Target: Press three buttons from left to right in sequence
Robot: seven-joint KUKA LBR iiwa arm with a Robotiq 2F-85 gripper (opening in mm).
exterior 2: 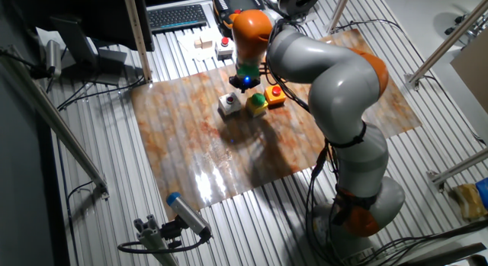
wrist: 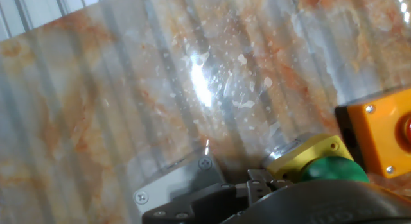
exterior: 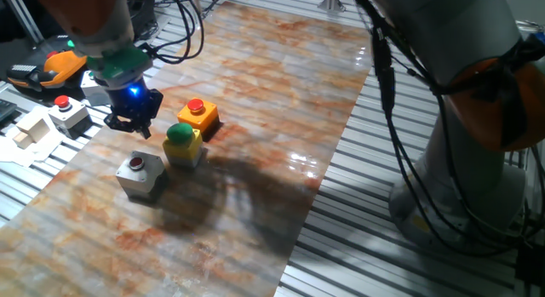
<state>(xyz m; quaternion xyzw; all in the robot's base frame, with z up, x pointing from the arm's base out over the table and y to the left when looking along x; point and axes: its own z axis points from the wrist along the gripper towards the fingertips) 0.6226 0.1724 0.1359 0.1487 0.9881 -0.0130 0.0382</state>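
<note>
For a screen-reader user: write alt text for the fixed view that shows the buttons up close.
A robot claw with a blue light hangs above a marbled table, beside a diagonal row of three button boxes: grey box with red button, yellow box with green button, orange box with red button. Another red-button box sits off the mat at left.

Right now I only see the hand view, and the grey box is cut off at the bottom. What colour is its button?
Observer: The grey box has a red button on top.
Operator: Is the end effector touching it?
Observer: No. The end effector hangs in the air beside the row, off every box.
Operator: Are there more buttons than the three near me?
Observer: Yes. A light-grey red-button box sits off the marbled board, next to some wooden blocks.
</note>
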